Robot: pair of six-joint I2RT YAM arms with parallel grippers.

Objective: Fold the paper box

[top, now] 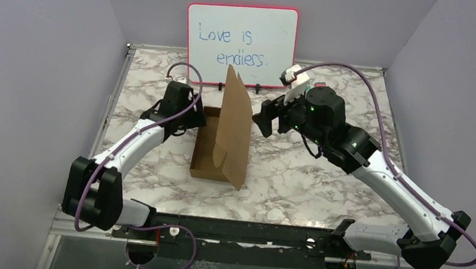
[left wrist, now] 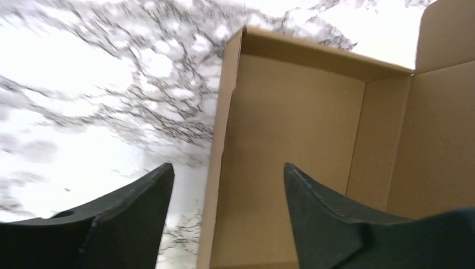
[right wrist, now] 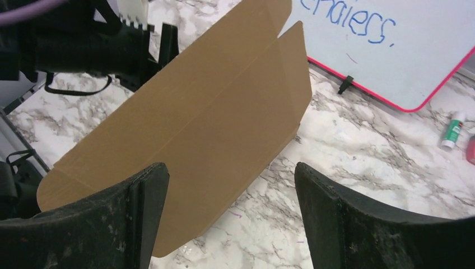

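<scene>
1. The paper box (top: 210, 155) is set near the middle of the counter (top: 324, 177), its shallow tray open upward. Its lid (top: 236, 124) is stood upright along the tray's 3 o'clock side, with the tuck flap at the top.
2. The cardboard is judged light and thin. It should be stiff across each panel, yield only at the creases, dent easily, and be apt to slide on the smooth marble.
3. The lid is best taken at its free top edge or pushed on its outer face while the tray's 9 o'clock wall is pinned.
4. The left tool (top: 192, 117) is held wide open and empty at 9 o'clock of the tray, its fingers astride that wall. They do not touch it.
5. The right tool (top: 265, 119) is likewise spread wide with nothing held, at 3 o'clock of the lid and apart from it.
6. A whiteboard (top: 240, 41) is propped at 12 o'clock.
</scene>
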